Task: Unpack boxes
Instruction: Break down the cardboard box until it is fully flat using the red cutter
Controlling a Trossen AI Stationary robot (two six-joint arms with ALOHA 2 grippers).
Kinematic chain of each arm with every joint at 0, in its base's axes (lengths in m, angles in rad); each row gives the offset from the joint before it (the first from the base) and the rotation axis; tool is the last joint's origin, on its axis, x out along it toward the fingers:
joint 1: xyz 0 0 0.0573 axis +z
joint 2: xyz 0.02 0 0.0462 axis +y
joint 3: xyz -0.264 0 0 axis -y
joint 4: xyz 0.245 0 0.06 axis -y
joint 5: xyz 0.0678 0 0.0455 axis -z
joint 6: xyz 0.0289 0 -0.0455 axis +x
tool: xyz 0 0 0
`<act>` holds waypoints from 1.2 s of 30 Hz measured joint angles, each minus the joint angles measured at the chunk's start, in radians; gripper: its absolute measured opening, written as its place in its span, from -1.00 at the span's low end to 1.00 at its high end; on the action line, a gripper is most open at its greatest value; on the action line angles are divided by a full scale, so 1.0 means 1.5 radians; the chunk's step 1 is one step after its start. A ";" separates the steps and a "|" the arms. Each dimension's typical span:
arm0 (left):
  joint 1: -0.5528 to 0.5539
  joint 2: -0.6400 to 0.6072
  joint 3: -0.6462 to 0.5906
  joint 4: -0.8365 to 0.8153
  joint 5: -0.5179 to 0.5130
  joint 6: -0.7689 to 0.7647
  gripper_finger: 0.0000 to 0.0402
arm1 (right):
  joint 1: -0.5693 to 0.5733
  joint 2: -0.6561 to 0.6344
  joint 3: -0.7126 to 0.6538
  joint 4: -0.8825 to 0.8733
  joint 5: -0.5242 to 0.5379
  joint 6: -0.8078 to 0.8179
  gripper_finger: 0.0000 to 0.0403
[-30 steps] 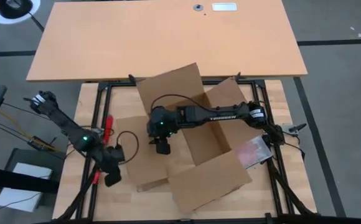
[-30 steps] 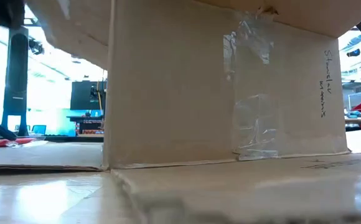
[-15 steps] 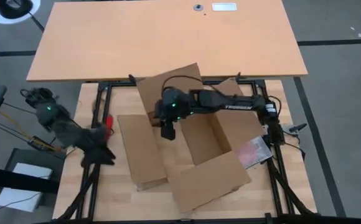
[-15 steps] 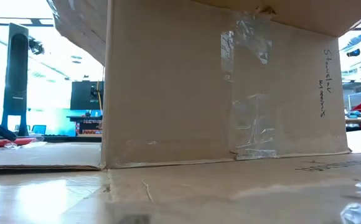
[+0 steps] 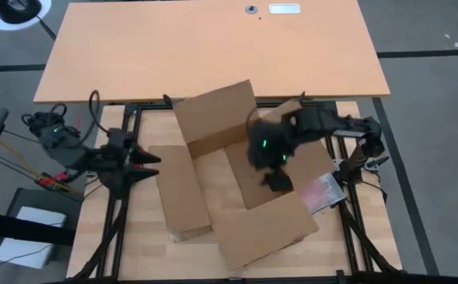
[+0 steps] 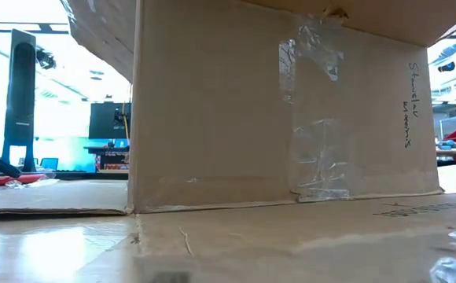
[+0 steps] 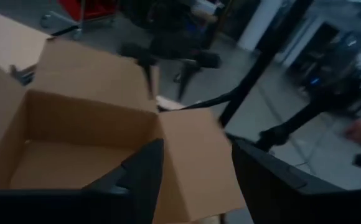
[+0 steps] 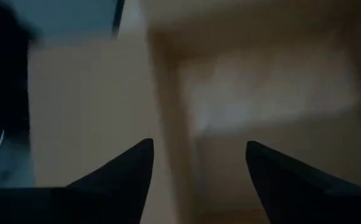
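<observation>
I see the box [image 5: 237, 185] in the middle of the bench [image 5: 335, 244], all four flaps folded out and its inside in view. My right gripper [image 5: 275, 180] hangs over the box's right half — fingers spread wide, holding nothing. My left gripper [image 5: 144, 166] sits by the bench's left edge, just beside the left flap, also spread and empty. A plastic bag [image 5: 322, 192] lies by the right edge.

Handwriting [image 6: 410, 104] runs sideways down the box [image 6: 212, 118] wall at about three o'clock in the low view, beside the clear tape [image 6: 316, 118] (the letters are too faint to make out). No other text can be read.
</observation>
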 joint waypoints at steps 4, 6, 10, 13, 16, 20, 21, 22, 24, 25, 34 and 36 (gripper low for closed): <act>0.018 0.015 -0.002 -0.028 0.002 -0.006 0.01 | 0.062 0.003 -0.059 -0.020 0.001 0.000 0.29; 0.023 0.019 -0.007 -0.032 0.010 -0.007 0.01 | 0.083 0.004 -0.100 0.001 0.001 0.000 0.30; 0.024 0.026 -0.015 -0.030 0.028 -0.030 0.01 | 0.102 0.007 -0.204 0.061 0.003 0.015 0.28; 0.024 0.027 -0.015 -0.030 0.039 -0.046 0.01 | 0.102 0.007 -0.280 0.088 0.001 0.030 0.25; 0.024 0.029 -0.016 -0.031 0.041 -0.048 0.01 | 0.096 0.007 -0.347 0.141 -0.003 0.048 0.22; 0.024 0.028 -0.016 -0.030 0.039 -0.054 0.01 | 0.096 0.005 -0.404 0.181 -0.002 0.055 0.16; 0.024 0.029 -0.016 -0.030 0.039 -0.054 0.01 | 0.097 0.005 -0.421 0.192 0.006 0.056 0.14; 0.024 0.029 -0.016 -0.031 0.039 -0.054 0.01 | 0.097 0.005 -0.435 0.199 0.014 0.062 0.10; 0.024 0.029 -0.016 -0.031 0.039 -0.054 0.01 | 0.096 0.006 -0.452 0.209 0.018 0.072 -0.02; 0.024 0.029 -0.016 -0.033 0.039 -0.054 0.01 | 0.095 0.006 -0.455 0.214 0.012 0.079 -0.11; 0.024 0.027 -0.011 -0.033 0.025 -0.058 0.01 | 0.084 -0.031 -0.315 0.091 -0.005 0.086 -0.89; 0.024 0.027 0.003 -0.032 0.021 -0.058 0.01 | 0.069 -0.037 -0.249 0.058 0.000 0.092 -0.86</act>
